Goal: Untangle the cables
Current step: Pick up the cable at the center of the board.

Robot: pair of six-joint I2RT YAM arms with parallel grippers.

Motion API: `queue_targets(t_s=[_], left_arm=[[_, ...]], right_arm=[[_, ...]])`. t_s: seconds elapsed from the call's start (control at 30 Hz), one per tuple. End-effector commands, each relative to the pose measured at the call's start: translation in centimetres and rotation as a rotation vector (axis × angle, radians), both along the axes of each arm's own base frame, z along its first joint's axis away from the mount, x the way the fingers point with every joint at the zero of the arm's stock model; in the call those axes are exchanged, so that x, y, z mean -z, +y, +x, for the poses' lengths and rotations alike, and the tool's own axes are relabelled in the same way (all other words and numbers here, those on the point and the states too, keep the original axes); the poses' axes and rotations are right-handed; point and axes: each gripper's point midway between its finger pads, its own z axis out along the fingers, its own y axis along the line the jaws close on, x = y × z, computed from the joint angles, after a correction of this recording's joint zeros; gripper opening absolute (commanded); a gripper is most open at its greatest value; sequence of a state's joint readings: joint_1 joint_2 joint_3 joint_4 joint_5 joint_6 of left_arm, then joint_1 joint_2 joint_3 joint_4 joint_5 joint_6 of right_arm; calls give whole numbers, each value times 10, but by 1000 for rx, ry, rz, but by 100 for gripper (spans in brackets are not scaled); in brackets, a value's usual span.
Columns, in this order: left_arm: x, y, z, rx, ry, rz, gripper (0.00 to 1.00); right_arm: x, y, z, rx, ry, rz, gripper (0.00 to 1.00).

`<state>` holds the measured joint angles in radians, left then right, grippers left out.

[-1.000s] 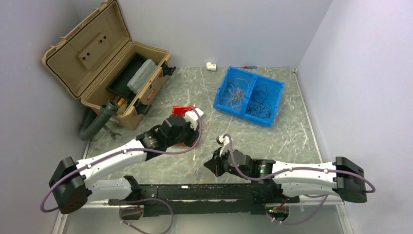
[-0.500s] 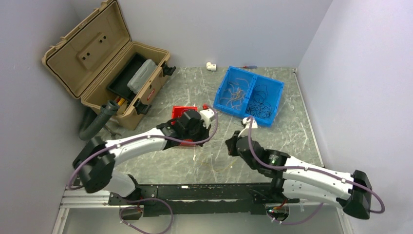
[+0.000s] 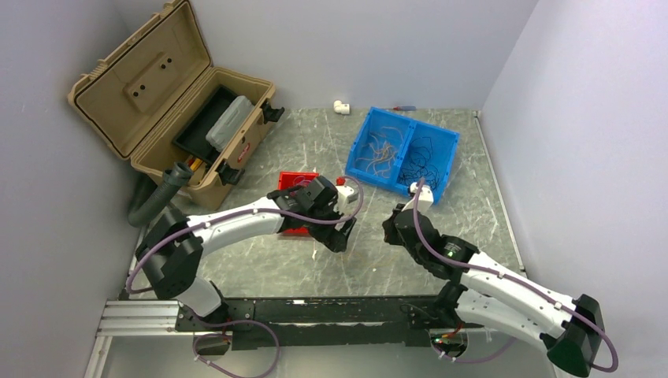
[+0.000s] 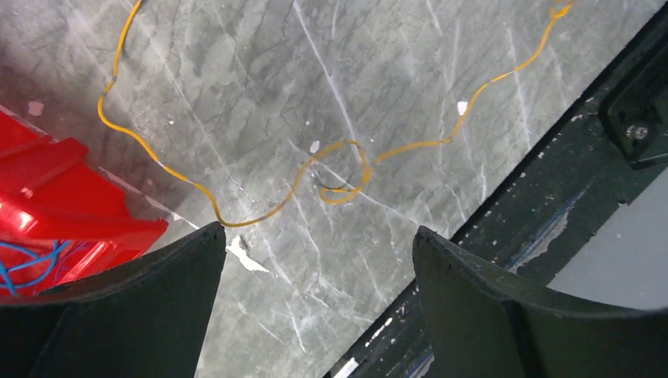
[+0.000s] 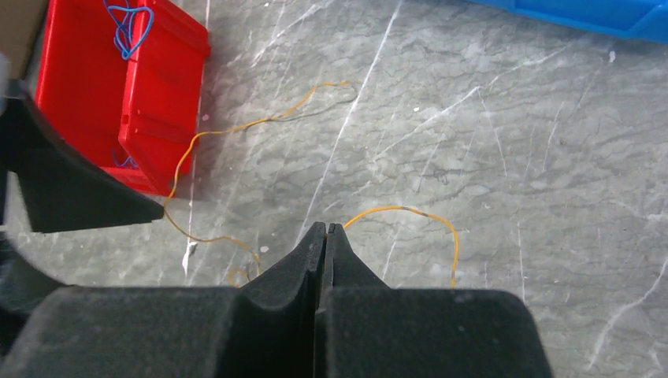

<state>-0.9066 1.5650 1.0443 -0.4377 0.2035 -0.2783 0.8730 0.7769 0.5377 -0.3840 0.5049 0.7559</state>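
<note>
Left pincer (image 4: 317, 233) agape, right pincer (image 5: 324, 228) closed

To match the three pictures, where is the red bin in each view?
Top external: red bin just left of centre.
Left wrist: at the left edge.
Right wrist: upper left corner.
Shared landmark: the orange wire beside it, clear in both wrist views only.

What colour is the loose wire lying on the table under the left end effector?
The wire is yellow-orange with a few dark flecks, clearest in the left wrist view.
</note>
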Motion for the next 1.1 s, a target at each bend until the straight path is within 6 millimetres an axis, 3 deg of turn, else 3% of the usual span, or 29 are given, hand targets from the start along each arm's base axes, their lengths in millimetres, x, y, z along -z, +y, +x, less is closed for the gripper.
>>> queue_targets(t_s=[0.0, 0.1, 0.23, 0.47, 0.7, 0.87, 1.07], left_arm=[[-41, 4, 3, 10, -48, -35, 91], [-52, 14, 4, -9, -63, -52, 91], [-67, 32, 7, -56, -83, -100, 90], [-89, 60, 11, -148, -150, -172, 89], [-95, 88, 13, -240, -210, -219, 90], [-94, 100, 10, -257, -229, -212, 90], [-94, 106, 13, -267, -252, -211, 89]], right_arm=[[-9, 5, 2, -35, 0, 2, 0], [-14, 11, 6, -63, -6, -4, 0], [-25, 34, 14, -167, -21, -4, 0], [-37, 94, 39, -324, -10, 7, 0], [-32, 149, 68, -412, -3, 52, 0], [-28, 164, 89, -407, -5, 39, 0], [-36, 165, 104, -394, -19, 72, 0]])
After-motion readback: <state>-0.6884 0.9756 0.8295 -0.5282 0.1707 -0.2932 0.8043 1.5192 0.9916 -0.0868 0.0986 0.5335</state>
